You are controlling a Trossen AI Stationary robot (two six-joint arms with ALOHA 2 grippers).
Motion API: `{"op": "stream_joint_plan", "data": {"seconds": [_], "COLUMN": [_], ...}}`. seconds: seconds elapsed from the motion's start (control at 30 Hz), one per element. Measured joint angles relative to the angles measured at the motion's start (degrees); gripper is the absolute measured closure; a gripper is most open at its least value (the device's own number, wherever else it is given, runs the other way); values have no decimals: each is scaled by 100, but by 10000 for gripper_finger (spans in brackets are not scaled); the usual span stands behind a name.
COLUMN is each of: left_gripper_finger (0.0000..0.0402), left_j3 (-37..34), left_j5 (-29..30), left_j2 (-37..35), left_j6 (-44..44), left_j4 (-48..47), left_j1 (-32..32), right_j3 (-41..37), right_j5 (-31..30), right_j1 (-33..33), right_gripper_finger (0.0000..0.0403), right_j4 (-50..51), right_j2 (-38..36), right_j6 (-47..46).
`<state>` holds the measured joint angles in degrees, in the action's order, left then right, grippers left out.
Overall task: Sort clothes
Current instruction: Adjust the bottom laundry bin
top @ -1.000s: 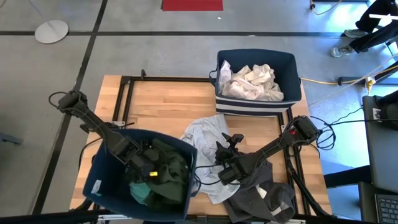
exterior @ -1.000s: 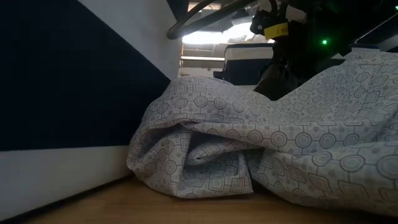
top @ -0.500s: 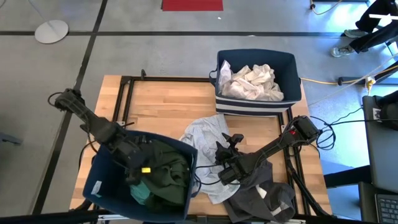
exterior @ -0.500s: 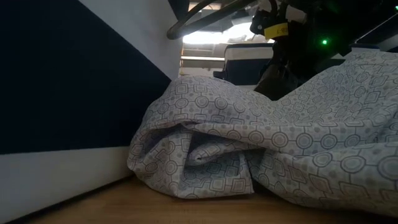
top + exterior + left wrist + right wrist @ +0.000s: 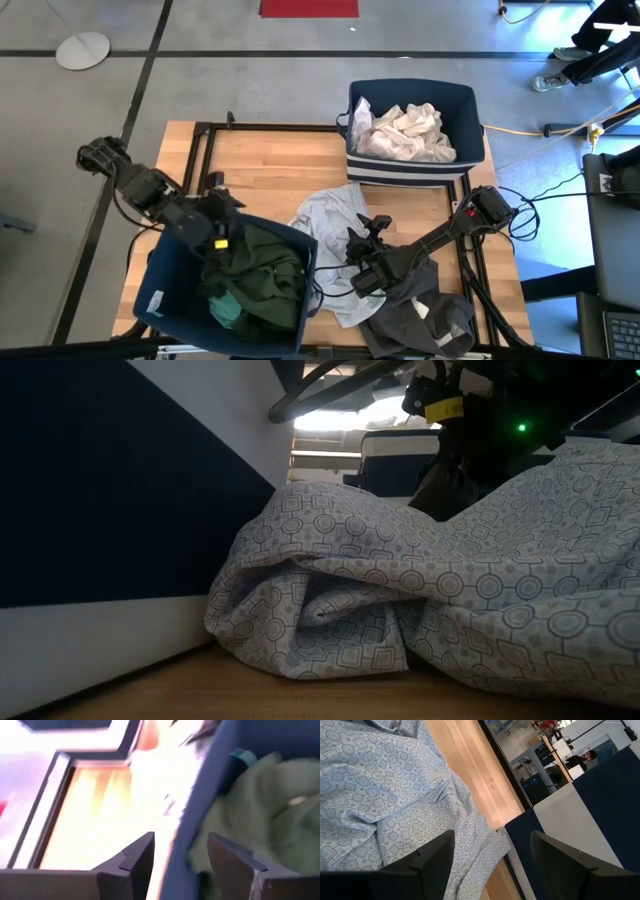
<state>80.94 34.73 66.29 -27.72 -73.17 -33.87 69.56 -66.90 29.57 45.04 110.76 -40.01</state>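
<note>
The left gripper (image 5: 222, 208) hangs spread and empty over the near bin's (image 5: 160, 285) rim, dark olive clothes (image 5: 260, 275) heaped just beyond it. The right gripper (image 5: 368, 243), fingers apart, hovers above the patterned grey garment (image 5: 330, 215); its fingertips are both visible in the wrist view.

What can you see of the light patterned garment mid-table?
The light grey garment is thin fabric printed with small circles and squares, lying crumpled and folded on the wooden table between the two navy bins. Its far edge reaches the striped bin. The open right gripper sits over it; a dark grey garment adjoins it.
</note>
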Motion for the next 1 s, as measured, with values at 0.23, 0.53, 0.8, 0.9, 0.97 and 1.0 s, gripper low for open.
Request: {"op": "stream_joint_plan", "data": {"seconds": [0.23,0.53,0.8,0.9,0.97,1.0], "left_gripper_finger": [229,229,229,229,229,229], "left_j3": [-276,-746,-745,-681,-564,-482], "left_j5": [-167,-1451,-2305,-2125,-1808,-1631], "left_j2": [21,16,-43,-55,-61,-62], "left_j6": [-754,-1695,-2347,-2161,-1952,-1839], "left_j4": [-640,-656,-695,-701,-691,-697], "left_j1": [173,155,-30,-74,-74,-74], "right_j3": [0,0,0,0,0,0], "right_j5": [0,0,0,0,1,15], "right_j1": [2,0,2,0,2,2], "right_gripper_finger": [141,141,141,141,141,141], "right_j4": [0,-1,0,0,0,1], "right_j2": [0,0,0,0,0,0], "right_j6": [0,0,2,3,42,119]}}
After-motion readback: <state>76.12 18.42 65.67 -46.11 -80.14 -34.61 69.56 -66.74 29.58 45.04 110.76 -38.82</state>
